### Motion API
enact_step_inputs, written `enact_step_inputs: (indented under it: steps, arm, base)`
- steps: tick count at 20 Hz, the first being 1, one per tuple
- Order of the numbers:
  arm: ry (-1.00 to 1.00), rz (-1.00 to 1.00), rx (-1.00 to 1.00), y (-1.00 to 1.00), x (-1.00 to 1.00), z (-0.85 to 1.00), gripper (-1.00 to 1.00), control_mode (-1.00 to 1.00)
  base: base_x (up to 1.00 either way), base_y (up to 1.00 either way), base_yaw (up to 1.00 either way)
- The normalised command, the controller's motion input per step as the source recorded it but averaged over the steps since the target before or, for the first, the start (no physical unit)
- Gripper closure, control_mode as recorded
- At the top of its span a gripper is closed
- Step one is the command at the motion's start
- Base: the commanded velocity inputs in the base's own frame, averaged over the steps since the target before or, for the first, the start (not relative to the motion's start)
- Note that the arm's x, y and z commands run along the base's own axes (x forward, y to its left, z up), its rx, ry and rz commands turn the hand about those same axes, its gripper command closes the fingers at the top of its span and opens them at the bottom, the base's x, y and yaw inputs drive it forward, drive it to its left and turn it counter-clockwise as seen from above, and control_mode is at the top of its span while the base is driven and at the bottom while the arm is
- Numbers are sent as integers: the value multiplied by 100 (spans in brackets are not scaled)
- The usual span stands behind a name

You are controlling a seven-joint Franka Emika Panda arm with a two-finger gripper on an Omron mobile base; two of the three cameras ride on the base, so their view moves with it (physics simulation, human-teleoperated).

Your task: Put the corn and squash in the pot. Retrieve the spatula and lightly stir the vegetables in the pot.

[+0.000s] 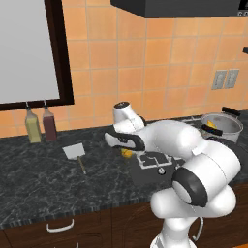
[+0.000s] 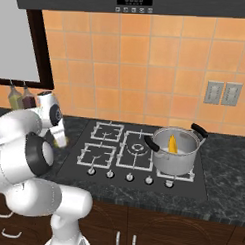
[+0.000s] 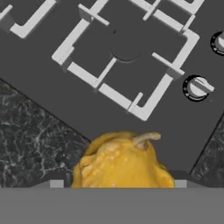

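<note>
Corn (image 2: 172,144) sits inside the pot (image 2: 175,164). My gripper (image 1: 127,151) grips the squash (image 3: 122,162), well left of the pot; spatula (image 1: 75,154) untouched, stirring pending.

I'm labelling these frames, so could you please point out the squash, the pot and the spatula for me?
squash (image 3: 124,162): hand view, on its lumpy orange-yellow body.
pot (image 2: 176,159): right base view, on its shiny steel side wall.
spatula (image 1: 73,151): left base view, on its flat pale blade.
</note>
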Motion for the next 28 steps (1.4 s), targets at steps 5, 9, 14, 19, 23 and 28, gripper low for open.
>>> enact_step_inputs:
  steps: [5, 9, 14, 19, 23, 28]
  arm:
    - [4, 0, 8, -77, 0, 100, 100, -100]
    - [10, 4, 10, -61, -13, 100, 100, -100]
    - [13, 9, 8, -11, -50, 99, 100, -100]
    - [0, 1, 0, 0, -42, 39, 100, -100]
    - [0, 0, 0, 0, 0, 0, 100, 100]
    - [0, 0, 0, 0, 0, 0, 100, 100]
  base:
    - [0, 0, 0]
    - [0, 0, 0]
    - [0, 0, 0]
    - [0, 0, 0]
    - [-13, -42, 4]
    - [0, -94, 11]
